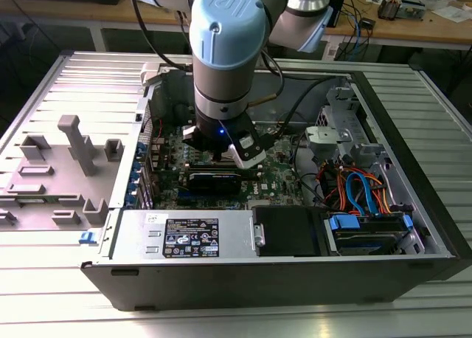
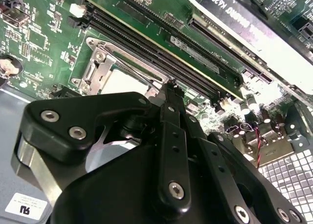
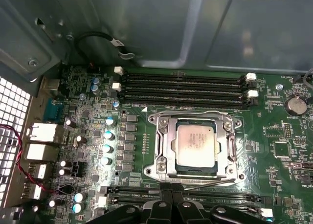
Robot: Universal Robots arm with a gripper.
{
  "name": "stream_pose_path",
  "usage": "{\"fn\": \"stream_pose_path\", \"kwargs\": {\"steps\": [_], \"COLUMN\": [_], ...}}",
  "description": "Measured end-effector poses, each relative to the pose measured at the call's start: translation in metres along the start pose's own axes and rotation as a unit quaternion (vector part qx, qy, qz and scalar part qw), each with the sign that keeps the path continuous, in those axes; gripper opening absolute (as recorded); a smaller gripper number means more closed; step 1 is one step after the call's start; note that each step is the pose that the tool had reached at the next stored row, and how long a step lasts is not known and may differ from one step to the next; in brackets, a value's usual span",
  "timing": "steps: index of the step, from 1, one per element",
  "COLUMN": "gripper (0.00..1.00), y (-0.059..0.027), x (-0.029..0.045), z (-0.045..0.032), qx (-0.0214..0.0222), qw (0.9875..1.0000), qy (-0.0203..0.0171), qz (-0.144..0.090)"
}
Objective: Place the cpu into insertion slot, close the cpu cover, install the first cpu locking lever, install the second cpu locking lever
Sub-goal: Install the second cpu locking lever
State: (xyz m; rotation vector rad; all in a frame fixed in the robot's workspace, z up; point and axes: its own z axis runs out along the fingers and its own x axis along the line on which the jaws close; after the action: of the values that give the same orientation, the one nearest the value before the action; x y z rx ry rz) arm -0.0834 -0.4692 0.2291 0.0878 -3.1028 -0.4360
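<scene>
Chip (image 3: 195, 145) first: I see it seated flat in the socket (image 3: 195, 169), silvery top up, so the placing step looks done. The metal cover frame (image 3: 230, 142) lies down around the chip, its window showing the chip top. Thin wire levers run along the socket's edges; one (image 3: 208, 184) crosses the side nearest my tool, and I judge it not yet latched, though I can't be sure. The green board (image 3: 274, 131) surrounds the socket, with long black memory slots (image 3: 186, 89) on the side away from the tool. My gripper (image 3: 172, 192) sits just beside the socket edge, fingertips drawn together to a point near that wire, probably to push it. It holds nothing that I can see. In the exterior view the arm (image 1: 225, 50) stands upright over the open computer case (image 1: 413, 205).
</scene>
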Motion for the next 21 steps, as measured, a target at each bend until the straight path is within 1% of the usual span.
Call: {"fn": "stream_pose_path", "kwargs": {"steps": [9,16,18,19,21], "gripper": [0.11,0.11,0.11,0.11,0.11], "y": [-0.0009,-0.0025,-0.0028,-0.0028,-0.0030], "x": [0.0005,0.0017,0.0053,0.0092,0.0117], "z": [0.0010,0.0070,0.0085,0.0097,0.0109], "qx": [0.0000,-0.0001,-0.0003,-0.0010,-0.0016], "qw": [1.0000,1.0000,1.0000,1.0000,1.0000], "qy": [0.0000,0.0001,0.0001,-0.0001,-0.0005], "qz": [0.000,0.000,0.000,0.001,0.002]}}
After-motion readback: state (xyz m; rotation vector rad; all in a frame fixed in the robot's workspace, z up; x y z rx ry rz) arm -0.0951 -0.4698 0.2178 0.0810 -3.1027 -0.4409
